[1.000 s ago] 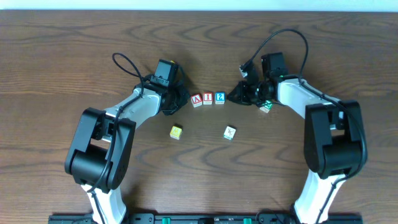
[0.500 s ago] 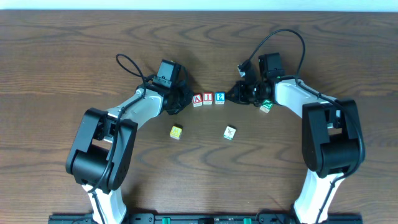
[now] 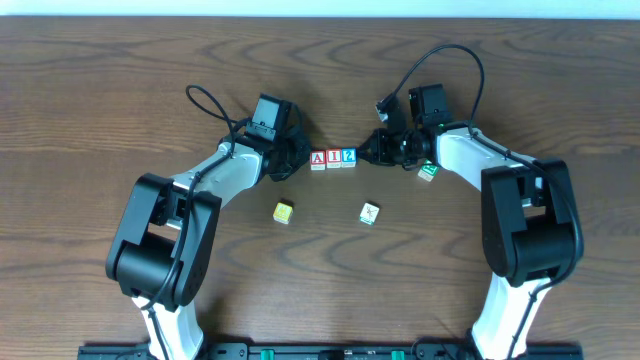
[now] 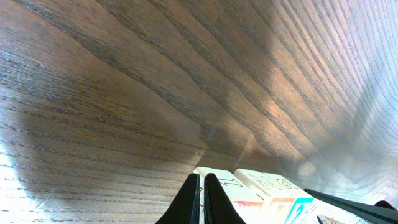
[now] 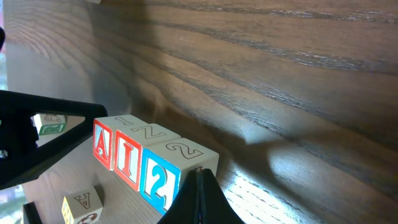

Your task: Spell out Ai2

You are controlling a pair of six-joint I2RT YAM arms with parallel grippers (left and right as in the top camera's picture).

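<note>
Three letter cubes stand in a row on the wooden table: red-framed A (image 3: 318, 159), red-framed I (image 3: 333, 158), blue-framed 2 (image 3: 348, 157), touching side by side. My left gripper (image 3: 301, 156) is shut and empty, its tips at the A cube's left side (image 4: 219, 185). My right gripper (image 3: 365, 153) is shut and empty, its tips against the 2 cube's right side. The right wrist view shows A (image 5: 102, 144), I (image 5: 128, 158) and 2 (image 5: 160, 180) in order, with the shut fingers (image 5: 199, 175) touching the 2.
A yellow-green cube (image 3: 283, 211) and a pale cube (image 3: 369, 213) lie nearer the front. A green-marked cube (image 3: 427, 171) sits under the right arm. Cables loop behind both wrists.
My right gripper moved left and pushed the 2 cube against the I cube, closing the gap. My left gripper shifted slightly right toward the A cube.
</note>
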